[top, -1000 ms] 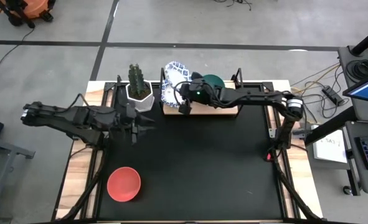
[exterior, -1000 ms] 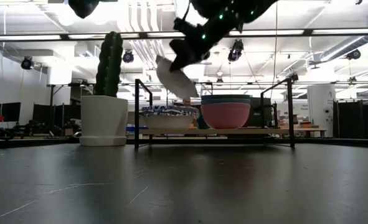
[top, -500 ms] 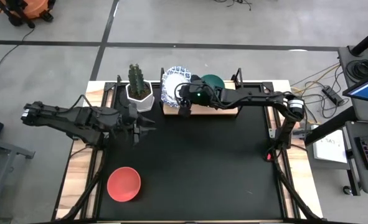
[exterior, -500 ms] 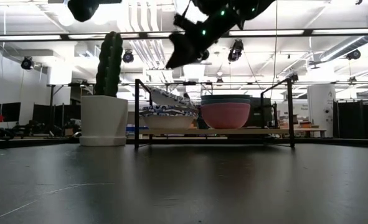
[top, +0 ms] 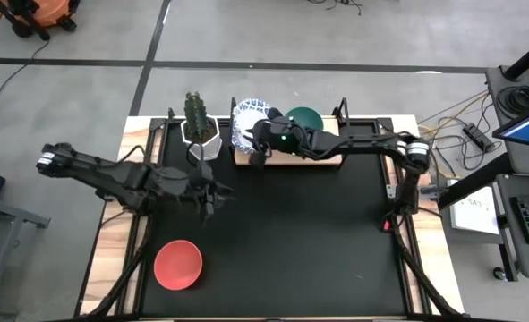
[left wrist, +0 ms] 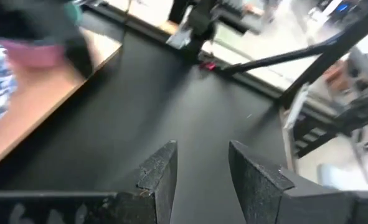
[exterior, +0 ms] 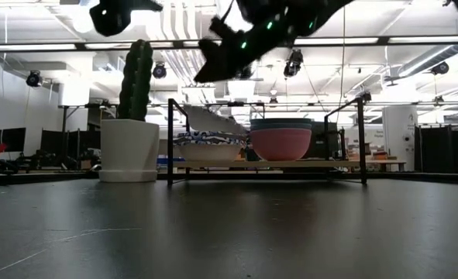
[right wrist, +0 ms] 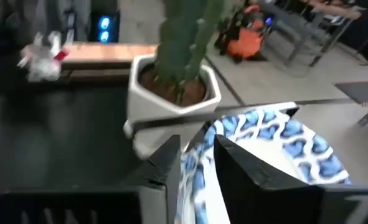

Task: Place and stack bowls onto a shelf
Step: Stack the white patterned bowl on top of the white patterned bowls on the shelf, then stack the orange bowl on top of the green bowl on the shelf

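The wooden shelf (top: 322, 158) stands at the mat's far edge. On its left end is a stack of white, blue-patterned bowls (top: 243, 123). The top one (exterior: 213, 121) lies tilted on the stack and also shows in the right wrist view (right wrist: 271, 140). Beside them a pink bowl (exterior: 280, 144) carries a darker bowl and the green bowl (top: 304, 118). A red bowl (top: 177, 265) sits on the mat at the near left. My right gripper (top: 255, 150) is open and hangs above the white stack (exterior: 213, 66). My left gripper (top: 212, 200) is open and empty over the mat.
A cactus in a white faceted pot (top: 200, 128) stands just left of the shelf, close to the white stack. Thin black posts (exterior: 169, 139) rise at the shelf's corners. The black mat (top: 318, 241) covers the table from the shelf to the near edge.
My right gripper has let go of the white, blue-patterned bowl. The bowl has dropped onto the white stack and lies tilted there. The gripper has then shifted a little toward the table's left. My left gripper has moved toward the near edge and a little right.
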`<state>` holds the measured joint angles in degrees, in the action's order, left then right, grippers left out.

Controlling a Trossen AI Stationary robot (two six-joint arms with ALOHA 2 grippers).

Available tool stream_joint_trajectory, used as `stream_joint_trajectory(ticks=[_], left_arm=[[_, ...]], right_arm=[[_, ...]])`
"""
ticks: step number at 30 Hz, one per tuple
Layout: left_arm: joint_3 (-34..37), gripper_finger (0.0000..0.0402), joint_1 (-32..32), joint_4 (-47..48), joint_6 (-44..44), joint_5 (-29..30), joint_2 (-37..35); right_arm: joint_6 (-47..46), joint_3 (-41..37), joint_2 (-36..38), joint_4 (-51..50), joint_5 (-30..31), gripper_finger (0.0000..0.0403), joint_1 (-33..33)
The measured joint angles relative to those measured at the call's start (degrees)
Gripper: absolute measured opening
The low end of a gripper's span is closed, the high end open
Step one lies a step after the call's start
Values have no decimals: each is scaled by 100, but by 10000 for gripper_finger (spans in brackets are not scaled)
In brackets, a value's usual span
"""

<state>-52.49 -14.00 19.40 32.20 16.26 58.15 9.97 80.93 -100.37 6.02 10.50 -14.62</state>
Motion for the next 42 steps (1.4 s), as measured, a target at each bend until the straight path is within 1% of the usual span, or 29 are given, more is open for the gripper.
stream_joint_trajectory(ticks=[3, 5, 9, 13, 17, 24, 28, 32, 34, 36, 39, 42], left_arm=[[0, 127, -167, -423, -2, 29, 48], [0, 127, -257, -502, -8, 29, 41], [0, 127, -382, -535, -8, 160, -25], [0, 127, -402, -513, -12, 182, -54], [0, 127, -402, -500, -93, 182, -65], [0, 127, -402, -480, -371, 181, -70], [0, 127, -402, -479, -501, 180, -79], [0, 127, -402, -389, -451, 177, -76], [0, 127, -408, -85, -208, 138, -65], [0, 127, -408, 417, 286, 21, -36], [0, 127, -449, 1218, 1367, -299, 63], [0, 123, -750, 1400, 2343, -668, 308]], right_arm=[[-125, -9, -374, 564, 2, 61, -135], [-184, 10, -638, 809, 0, 47, -194], [-294, 122, -1028, 778, -2, 26, -242], [-295, 132, -1189, 761, -7, 14, -210], [-341, 133, -1162, 605, -20, 9, -194], [-266, 149, -629, 685, 4, 9, -247], [-247, 144, -550, 652, 22, 9, -390], [-200, 140, -496, 524, 8, 9, -420], [-118, 136, -397, 403, -31, 9, -356], [-23, 133, -223, 225, -34, 9, -231], [175, 131, 167, -352, -52, 9, 38], [272, 129, 629, -1162, -53, 9, 319]])
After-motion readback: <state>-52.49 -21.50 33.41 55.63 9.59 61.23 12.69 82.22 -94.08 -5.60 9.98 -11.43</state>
